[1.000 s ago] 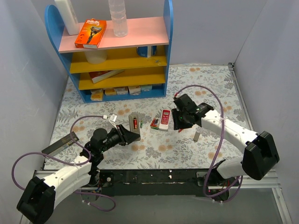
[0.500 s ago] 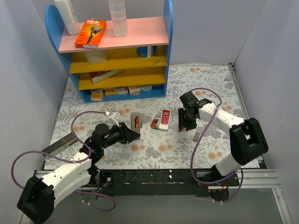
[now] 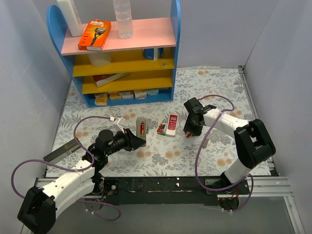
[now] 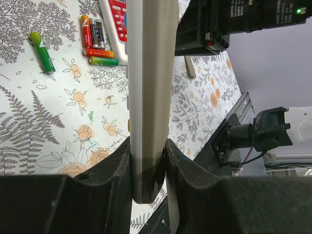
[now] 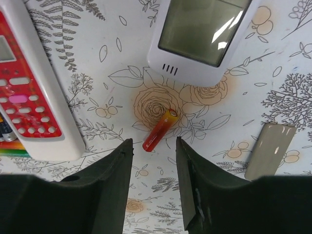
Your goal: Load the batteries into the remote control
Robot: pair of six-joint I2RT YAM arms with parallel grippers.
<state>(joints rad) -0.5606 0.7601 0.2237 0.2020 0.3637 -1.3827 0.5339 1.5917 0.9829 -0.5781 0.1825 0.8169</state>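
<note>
My left gripper (image 3: pixel 138 139) is shut on the near end of the grey remote control (image 3: pixel 141 127) and holds it off the table. A red battery shows in its open back in the top view. In the left wrist view the remote (image 4: pixel 148 87) stands edge-on between the fingers. My right gripper (image 3: pixel 189 128) is open and low over the table. A red battery (image 5: pixel 160 129) lies just ahead of its fingertips (image 5: pixel 127 146). Several batteries (image 4: pixel 95 41) lie beside the red-and-white remote (image 3: pixel 172 125). A green battery (image 4: pixel 43 53) lies apart.
A white remote with a dark display (image 5: pixel 200 34) lies just beyond the red battery. A grey battery cover (image 3: pixel 205 142) lies to the right of my right gripper. A blue shelf unit (image 3: pixel 122 53) stands at the back left. A dark flat bar (image 3: pixel 61 151) lies at the left.
The right arm has folded in, its elbow swinging left and back, and the gripper now sits over the red battery. The left gripper has turned the remote slightly.
</note>
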